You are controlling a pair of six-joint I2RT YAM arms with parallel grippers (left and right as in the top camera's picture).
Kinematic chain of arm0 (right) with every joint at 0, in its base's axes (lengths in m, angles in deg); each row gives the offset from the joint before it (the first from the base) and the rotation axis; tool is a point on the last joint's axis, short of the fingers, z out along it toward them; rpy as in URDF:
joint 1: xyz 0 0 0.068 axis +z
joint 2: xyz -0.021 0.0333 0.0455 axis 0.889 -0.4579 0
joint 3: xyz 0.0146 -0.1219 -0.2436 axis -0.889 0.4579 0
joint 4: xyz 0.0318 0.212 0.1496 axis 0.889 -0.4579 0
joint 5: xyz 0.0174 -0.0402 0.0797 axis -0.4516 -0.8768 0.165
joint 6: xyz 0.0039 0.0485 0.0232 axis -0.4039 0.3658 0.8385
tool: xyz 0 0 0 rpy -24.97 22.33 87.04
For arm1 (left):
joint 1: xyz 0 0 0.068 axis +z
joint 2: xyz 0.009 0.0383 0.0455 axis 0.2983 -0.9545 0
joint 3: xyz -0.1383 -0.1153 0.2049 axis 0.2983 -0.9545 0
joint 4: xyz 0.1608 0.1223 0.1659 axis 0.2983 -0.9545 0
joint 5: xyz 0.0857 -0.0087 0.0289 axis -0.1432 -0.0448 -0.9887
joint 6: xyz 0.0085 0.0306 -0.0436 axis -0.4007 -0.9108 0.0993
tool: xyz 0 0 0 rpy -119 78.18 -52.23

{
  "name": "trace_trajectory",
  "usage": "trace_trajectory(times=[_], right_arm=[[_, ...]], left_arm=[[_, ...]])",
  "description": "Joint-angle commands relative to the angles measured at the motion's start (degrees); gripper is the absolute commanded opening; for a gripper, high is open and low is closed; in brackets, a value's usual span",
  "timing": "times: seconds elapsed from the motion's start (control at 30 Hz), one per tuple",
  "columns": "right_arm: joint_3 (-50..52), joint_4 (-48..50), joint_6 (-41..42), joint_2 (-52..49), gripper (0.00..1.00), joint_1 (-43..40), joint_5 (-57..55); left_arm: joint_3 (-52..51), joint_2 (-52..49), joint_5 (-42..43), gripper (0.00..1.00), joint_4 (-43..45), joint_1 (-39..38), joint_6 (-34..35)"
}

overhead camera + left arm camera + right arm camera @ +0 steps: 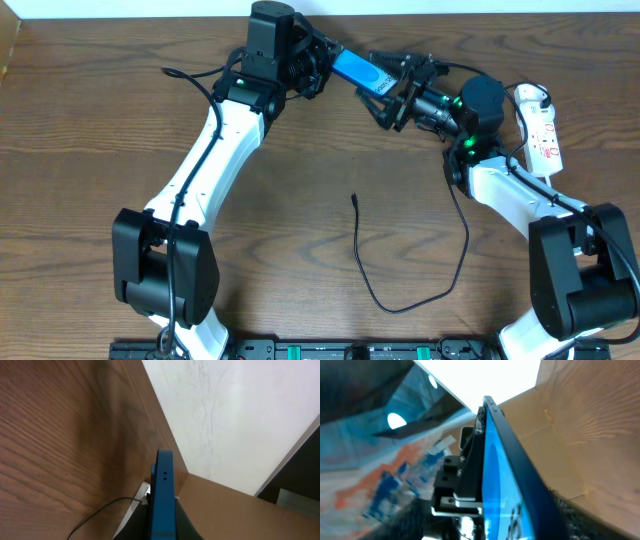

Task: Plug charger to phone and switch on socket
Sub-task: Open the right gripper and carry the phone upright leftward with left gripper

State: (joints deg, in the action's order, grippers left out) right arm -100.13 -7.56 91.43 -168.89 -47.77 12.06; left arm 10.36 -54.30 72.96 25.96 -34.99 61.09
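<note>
Overhead: phone [358, 70] aloft far centre, L gripper [325, 63] clamped on its left end; R gripper [391, 88] jaws parted round right end. Prob rigid, slick glass, so grip edges. Charger [365, 270] limp, near-centre table [90, 150].

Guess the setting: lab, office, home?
Probably a robotics test bench: two robot arms at a wood-grain table, a phone held up by one, a white power strip and loose charger cable laid out.

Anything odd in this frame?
Phone is up in the air, tilted, clamped by the left gripper instead of lying on the table. Charger plug tip lies loose on the wood, unplugged.
</note>
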Motion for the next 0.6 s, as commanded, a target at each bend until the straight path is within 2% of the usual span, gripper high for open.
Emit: trace_trajectory(times=[0.0, 0.13, 0.23, 0.3, 0.37, 0.43, 0.57], right_arm=[[-0.9, 0.1, -0.7, 0.2, 0.99, 0.1, 1.2], [-0.9, 0.0, -4.6, 0.2, 0.99, -0.4, 1.6], [-0.9, 0.0, -10.6, 0.2, 0.99, -1.1, 1.6], [-0.9, -0.5, -17.4, 0.2, 0.99, -1.5, 1.7], [-0.9, -2.2, -25.3, 0.2, 0.99, -1.7, 1.9], [-0.9, -8.2, -39.0, 0.2, 0.99, -1.7, 3.8], [-0.9, -13.8, -44.1, 0.2, 0.99, -1.9, 3.7]], left_arm=[[0.3, 1.0, -0.4, 0.08, 0.5, 1.7, -0.3], [0.3, 1.0, 0.8, 0.07, 0.0, 4.2, -0.3], [0.3, 1.0, 6.5, 0.08, 0.1, 6.5, -0.9], [0.3, 1.0, 11.6, 0.08, 0.0, 8.5, -2.2], [0.3, 1.0, 15.9, 0.07, 0.0, 10.4, -5.4], [0.3, 1.0, 23.3, 0.07, -0.4, 13.8, -12.0], [0.3, 1.0, 31.5, 0.07, -3.2, 17.1, -16.9]])
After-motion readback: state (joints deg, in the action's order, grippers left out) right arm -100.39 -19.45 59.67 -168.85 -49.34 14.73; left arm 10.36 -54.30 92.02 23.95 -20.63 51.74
